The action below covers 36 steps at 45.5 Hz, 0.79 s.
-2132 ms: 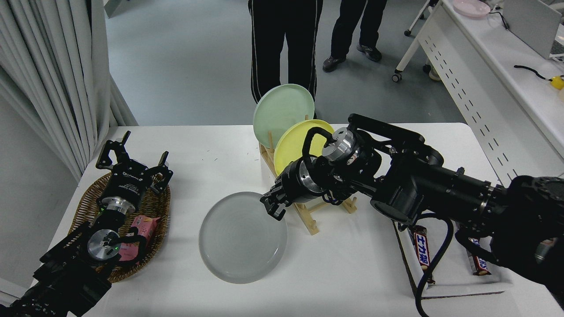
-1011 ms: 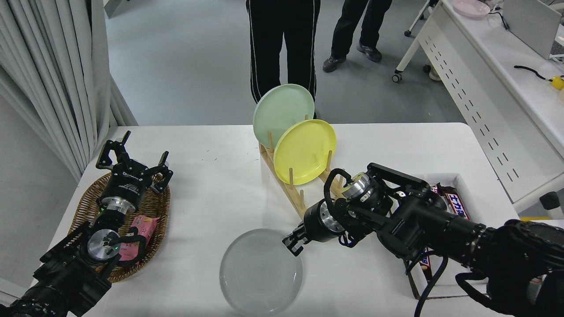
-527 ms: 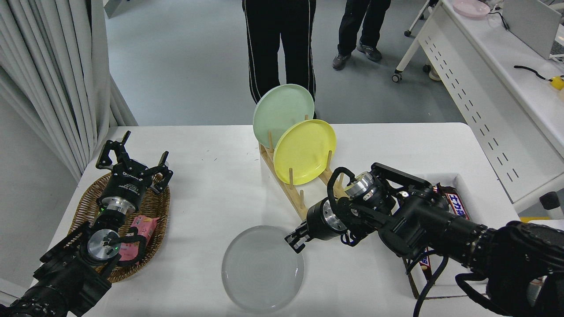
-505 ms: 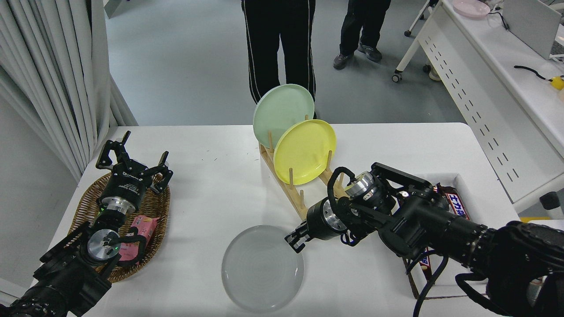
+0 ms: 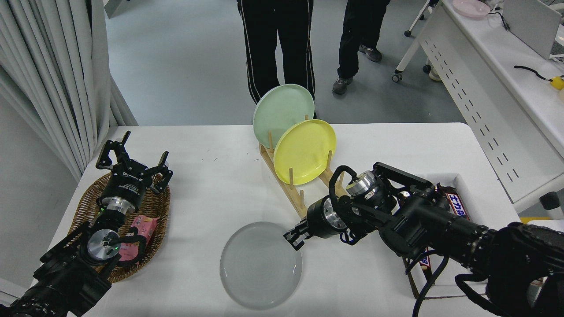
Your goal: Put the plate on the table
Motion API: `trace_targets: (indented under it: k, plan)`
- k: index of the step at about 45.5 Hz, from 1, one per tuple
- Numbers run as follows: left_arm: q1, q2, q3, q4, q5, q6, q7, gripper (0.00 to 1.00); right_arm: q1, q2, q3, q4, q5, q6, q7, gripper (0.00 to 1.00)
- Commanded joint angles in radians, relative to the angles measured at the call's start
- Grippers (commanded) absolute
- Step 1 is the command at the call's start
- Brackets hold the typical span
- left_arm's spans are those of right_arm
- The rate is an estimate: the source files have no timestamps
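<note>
On the white table (image 5: 211,185), near its front edge, the grey plate (image 5: 261,264) lay flat. The right gripper (image 5: 294,235) pinched its far-right rim, so the plate extended left and toward the camera from it. The left gripper (image 5: 132,163) hung splayed over the wicker basket (image 5: 163,207), well apart.

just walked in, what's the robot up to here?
The right gripper is at the right rim of a grey plate that sits near the front edge of the white table; whether it grips the rim is unclear. A yellow plate and a green plate stand in the wooden rack. The left gripper is parked, open, over the wicker basket.
</note>
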Motion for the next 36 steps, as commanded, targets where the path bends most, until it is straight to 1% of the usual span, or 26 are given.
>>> trace_targets:
  k: [1,36]
  plan:
    - [0.000,0.000,0.000,0.001,0.000,0.000,0.000,1.00,-0.011,0.000,0.001,-0.001,0.009,0.001,0.000,0.00]
    - [0.000,0.000,-0.001,-0.001,0.000,0.000,0.000,1.00,-0.014,0.000,0.001,-0.001,0.007,0.017,0.003,0.00]
